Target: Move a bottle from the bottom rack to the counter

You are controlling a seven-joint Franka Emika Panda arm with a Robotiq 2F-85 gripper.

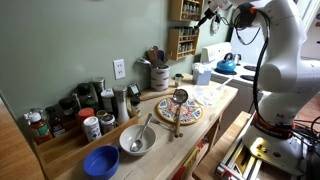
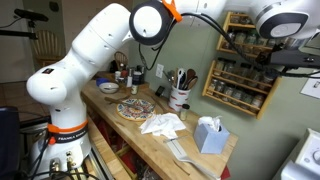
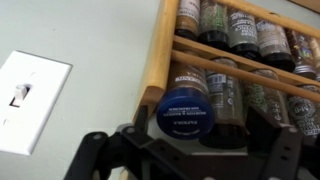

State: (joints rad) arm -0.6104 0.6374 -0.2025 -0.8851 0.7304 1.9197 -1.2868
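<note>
The brown wooden spice rack hangs on the green wall in both exterior views point(image 1: 183, 30) point(image 2: 240, 70), with rows of small dark jars. In the wrist view a bottle with a round blue lid point(image 3: 185, 110) leans out of the bottom rack point(image 3: 215, 68) at its left post, lid toward the camera. My gripper point(image 3: 200, 132) is up at the rack point(image 1: 205, 20) point(image 2: 262, 55). It looks open, with its dark fingers wide on either side of the blue-lidded bottle and the dark jar point(image 3: 228, 112) beside it. The light-wood counter point(image 1: 215, 100) point(image 2: 150, 137) lies below.
On the counter are a patterned plate point(image 1: 180, 110), a white bowl with a spoon point(image 1: 137, 140), a blue bowl point(image 1: 100, 160), a utensil crock point(image 1: 158, 75), several jars point(image 1: 80, 110) and a tissue box point(image 2: 208, 133). A blue kettle point(image 1: 227, 65) sits on the stove. A light switch point(image 3: 25, 90) is right of the rack.
</note>
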